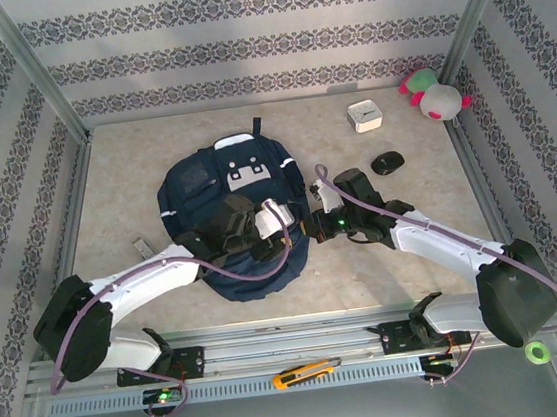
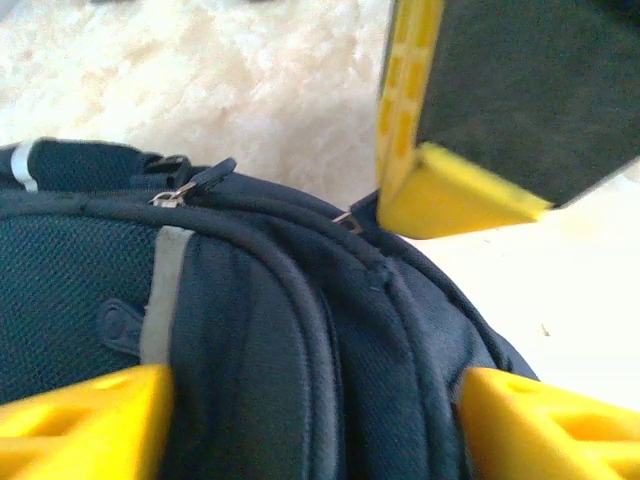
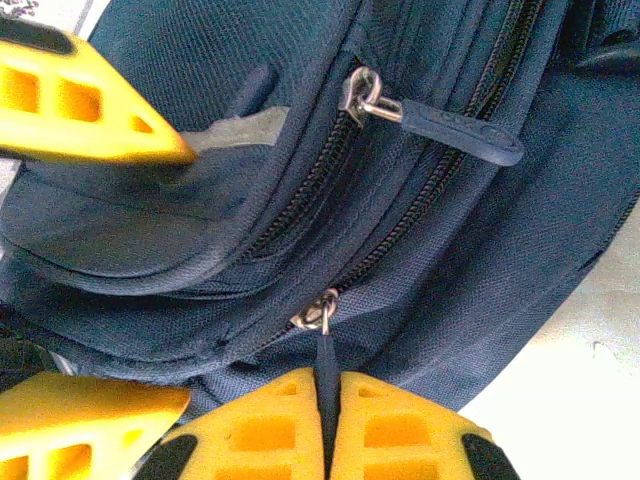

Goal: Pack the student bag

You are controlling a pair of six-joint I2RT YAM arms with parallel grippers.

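Observation:
The student bag (image 1: 219, 197), a navy backpack with white patches and grey stripes, lies in the middle of the table. My right gripper (image 3: 325, 405) is shut on the fabric pull tab of a zipper slider (image 3: 318, 316) at the bag's near right edge; it also appears as a yellow and black block (image 2: 470, 190) in the left wrist view. A second zipper pull (image 3: 445, 127) lies free on the row above. My left gripper (image 2: 315, 420) straddles a thick fold of the bag (image 2: 300, 330), its fingers (image 3: 90, 110) not yet pressing the fabric.
At the back right of the table are a white box (image 1: 364, 116), a black mouse (image 1: 387, 163) and a pink and green plush toy (image 1: 434, 95). A small grey item (image 1: 140, 246) lies left of the bag. An orange box cutter (image 1: 304, 374) and a green tape roll (image 1: 537, 351) rest on the front rail.

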